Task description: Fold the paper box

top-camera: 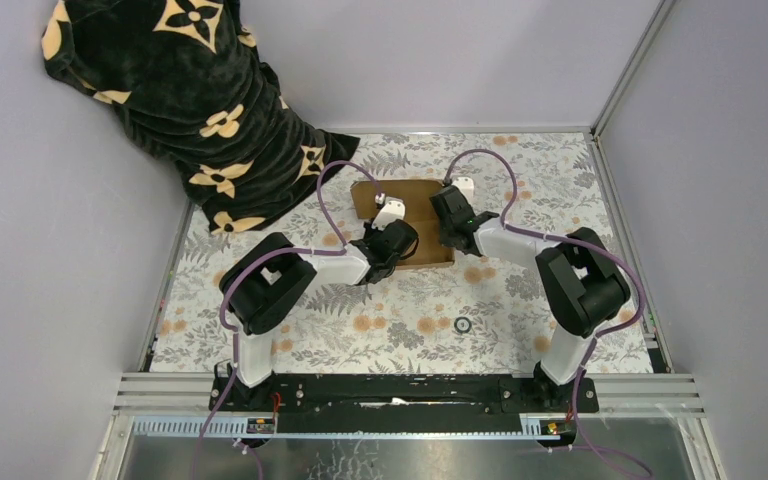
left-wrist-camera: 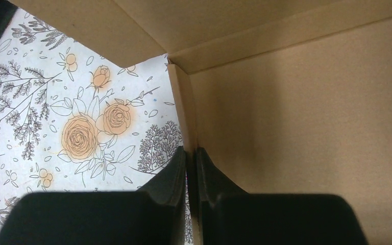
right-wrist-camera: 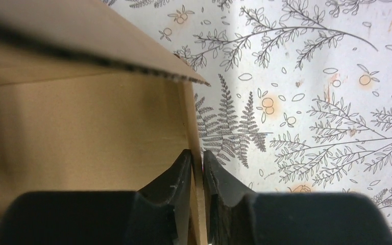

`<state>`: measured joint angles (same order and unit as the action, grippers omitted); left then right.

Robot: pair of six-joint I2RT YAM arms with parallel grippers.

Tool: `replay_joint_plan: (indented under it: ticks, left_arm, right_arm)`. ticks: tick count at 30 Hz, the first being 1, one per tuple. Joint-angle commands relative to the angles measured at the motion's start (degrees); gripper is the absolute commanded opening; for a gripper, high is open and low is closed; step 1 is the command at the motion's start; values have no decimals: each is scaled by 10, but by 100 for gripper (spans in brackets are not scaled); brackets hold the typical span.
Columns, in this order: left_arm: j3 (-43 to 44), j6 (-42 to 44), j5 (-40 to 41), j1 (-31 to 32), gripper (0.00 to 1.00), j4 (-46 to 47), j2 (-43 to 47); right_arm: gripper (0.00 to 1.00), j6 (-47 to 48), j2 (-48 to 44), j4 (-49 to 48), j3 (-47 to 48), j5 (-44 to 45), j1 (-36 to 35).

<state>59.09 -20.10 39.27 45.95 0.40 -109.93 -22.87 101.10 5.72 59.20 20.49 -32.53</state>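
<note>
The paper box (top-camera: 415, 195) lies on the far middle part of the desk (top-camera: 390, 320), between your two arms. It is partly raised: in both wrist views a side wall stands up from the brown floor panel. Your left pincer (left-wrist-camera: 189, 153) is closed on the thin edge of the left wall, below the corner where another panel meets it. Your right pincer (right-wrist-camera: 197, 155) is closed on the edge of the right wall in the same way, with a flap hanging above it.

I judge this cardboard to be light and rather stiff. It should bend easily only along the crease lines, and elsewhere it may buckle or dent if you press hard. The surface looks matte, so it should not slip much, but a thin wall can slide out of the pads when you pull sideways. Take hold at a wall edge close to a crease, and turn the wall around that crease rather than dragging it. Because the box is light, the whole piece may shift on the desk if only one arm moves.
</note>
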Motion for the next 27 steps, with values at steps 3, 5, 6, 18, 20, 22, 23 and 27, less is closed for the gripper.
replay_joint_plan:
  ticks: [3, 5, 6, 18, 20, 22, 23, 27]
  left_arm:
    - [-21, 0, -40, 6, 13, -14, -18]
    - [-22, 1, -39, 6, 13, -14, -18]
    - [-22, 1, -39, 6, 13, -13, -17]
    - [-28, 7, -38, 0, 13, -11, -14]
    - [-27, 8, -38, 0, 13, -11, -13]
    - [-25, 9, -39, -1, 13, -12, -12]
    - [-24, 9, -39, -1, 13, -13, -13]
    - [-21, 11, -39, -1, 13, -14, -13]
  right_arm:
    - [19, 75, 57, 108, 30, 90, -48]
    - [19, 80, 69, 121, 37, 110, -49]
    - [19, 81, 75, 126, 39, 121, -51]
    - [18, 88, 102, 150, 55, 152, -51]
    - [16, 86, 106, 166, 60, 175, -51]
    - [15, 87, 112, 178, 66, 188, -52]
    - [15, 90, 118, 186, 73, 189, -51]
    - [11, 95, 146, 216, 94, 188, -51]
